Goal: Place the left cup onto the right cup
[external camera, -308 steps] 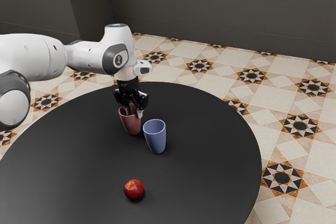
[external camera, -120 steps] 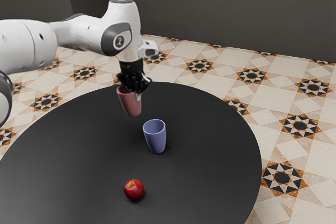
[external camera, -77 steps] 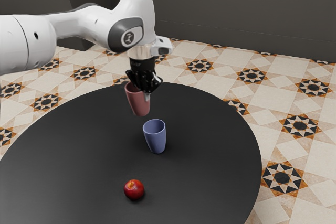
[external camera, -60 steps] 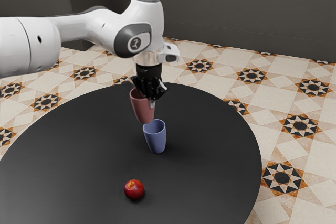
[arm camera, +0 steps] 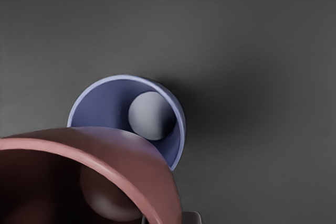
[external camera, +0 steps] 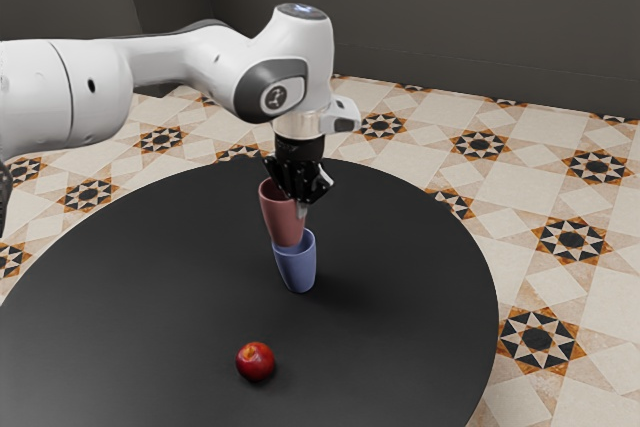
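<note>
My gripper (external camera: 300, 192) is shut on the rim of the pink cup (external camera: 281, 217), which hangs tilted in the air. Its base sits right at the mouth of the blue cup (external camera: 296, 264), which stands upright near the middle of the black round table (external camera: 400, 287). In the wrist view the pink cup (arm camera: 89, 177) is large and close under my hand, overlapping part of the blue cup's (arm camera: 100, 108) open mouth below it. Whether the two cups touch I cannot tell.
A red apple (external camera: 255, 360) lies on the table nearer the front edge, apart from the cups. Patterned floor tiles surround the table, and dark walls stand at the back.
My gripper took the pink cup off the table beside the blue cup, raised it, and carried it toward the exterior view's right, then lowered it over the blue cup.
</note>
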### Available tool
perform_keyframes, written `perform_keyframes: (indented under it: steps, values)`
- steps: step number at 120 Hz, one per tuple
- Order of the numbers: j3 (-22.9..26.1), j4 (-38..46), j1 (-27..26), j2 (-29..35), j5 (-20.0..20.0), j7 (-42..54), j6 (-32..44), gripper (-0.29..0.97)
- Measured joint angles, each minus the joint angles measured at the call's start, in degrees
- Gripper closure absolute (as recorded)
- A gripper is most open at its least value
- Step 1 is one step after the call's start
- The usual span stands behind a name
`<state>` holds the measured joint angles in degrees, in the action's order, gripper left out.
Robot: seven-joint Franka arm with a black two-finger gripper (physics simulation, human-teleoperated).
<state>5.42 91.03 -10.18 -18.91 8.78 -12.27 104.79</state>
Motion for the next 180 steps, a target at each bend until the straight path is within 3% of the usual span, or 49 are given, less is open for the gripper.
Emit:
perform_keyframes:
  steps: [94, 133, 153, 180]
  values:
    - [1.31, -4.52, 2.04, -6.68, 1.84, -2.63, -0.1, 0.78]
    - [2.86, -4.85, 2.11, -5.84, 1.15, -3.81, -1.57, 0.22]
    - [3.87, -5.28, 2.17, -2.22, 1.19, -4.65, -3.41, 0.1]
    - [3.5, -4.63, 2.0, 3.4, 0.6, -5.34, -5.67, 0.04]
